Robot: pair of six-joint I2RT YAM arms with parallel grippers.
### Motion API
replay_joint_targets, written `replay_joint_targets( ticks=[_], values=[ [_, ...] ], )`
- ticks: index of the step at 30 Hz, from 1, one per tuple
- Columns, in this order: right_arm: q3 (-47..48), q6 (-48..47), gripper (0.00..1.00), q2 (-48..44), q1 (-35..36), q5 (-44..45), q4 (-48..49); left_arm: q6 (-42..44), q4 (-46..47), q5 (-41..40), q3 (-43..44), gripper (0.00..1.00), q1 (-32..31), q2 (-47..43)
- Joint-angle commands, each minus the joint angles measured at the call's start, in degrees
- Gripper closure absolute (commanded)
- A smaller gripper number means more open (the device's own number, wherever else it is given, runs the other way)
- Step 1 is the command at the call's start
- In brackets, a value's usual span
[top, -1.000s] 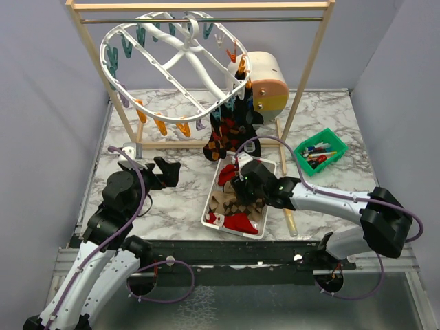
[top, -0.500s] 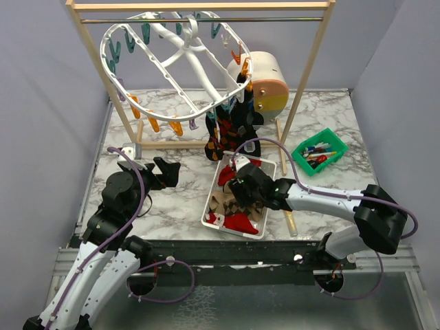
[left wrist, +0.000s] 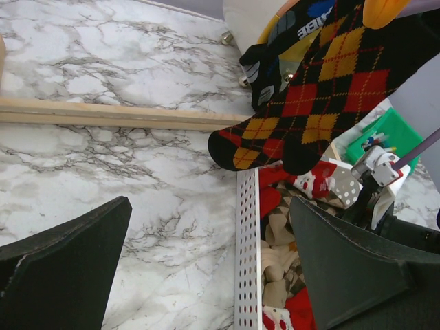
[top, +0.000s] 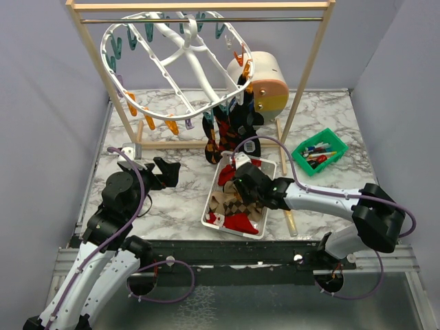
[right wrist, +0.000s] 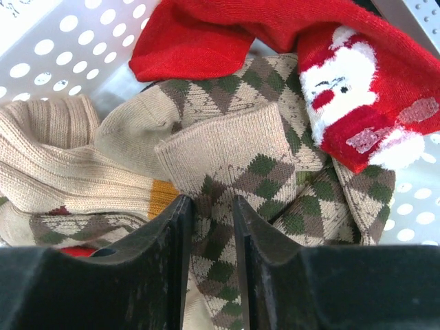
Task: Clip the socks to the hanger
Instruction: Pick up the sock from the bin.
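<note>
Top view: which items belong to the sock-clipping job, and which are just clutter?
Job:
white clip hanger
dark socks hanging from it
white basket of loose socks
tan argyle sock, between the fingers of the right hand
wooden rack carrying the hanger

Lying about:
green bin of small items
cream-and-yellow cylinder behind the rack

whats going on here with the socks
The right gripper is down in the white basket, pinched on a fold of the tan argyle sock. The left gripper is open and holds nothing above the marble table. Several dark socks hang from the hanger; a red sock and others lie in the basket.
</note>
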Motion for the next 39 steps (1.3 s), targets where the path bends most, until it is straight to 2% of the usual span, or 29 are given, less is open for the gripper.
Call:
replay_joint_targets(
  ticks=[1,5,9,24,32,35,39],
  values=[
    [0.57,0.71,0.7,-0.61,0.31,3.09,-0.68,0.45,0.0,0.87,1.26,0.01,0.01,-0.57],
    [0.19,0.37,0.82,-3.47,0.36,2.64,-0.64,0.3,0.0,1.02,1.15,0.01,0.03,-0.57],
    [0.68,0.49,0.99,-7.42,0.37,1.93,-2.02,-0.03,0.0,1.37,1.09,0.01,0.01,-0.52],
    [-1.02,-3.82,1.0,-32.63,0.37,-5.96,-2.78,-1.6,-2.53,7.38,4.44,0.01,0.01,-0.35],
    [-0.24,-5.89,1.0,-40.5,0.37,-13.06,1.48,-8.29,-5.77,1.66,7.85,0.01,0.01,-0.27],
    [0.33,-5.93,1.0,-41.65,0.37,-16.48,3.59,-6.63,-4.53,5.73,8.36,0.01,0.01,0.48],
    [-0.92,-4.66,1.0,-43.61,0.34,-18.81,9.54,-3.72,3.44,16.97,5.19,0.01,0.01,-2.3]
  ],
)
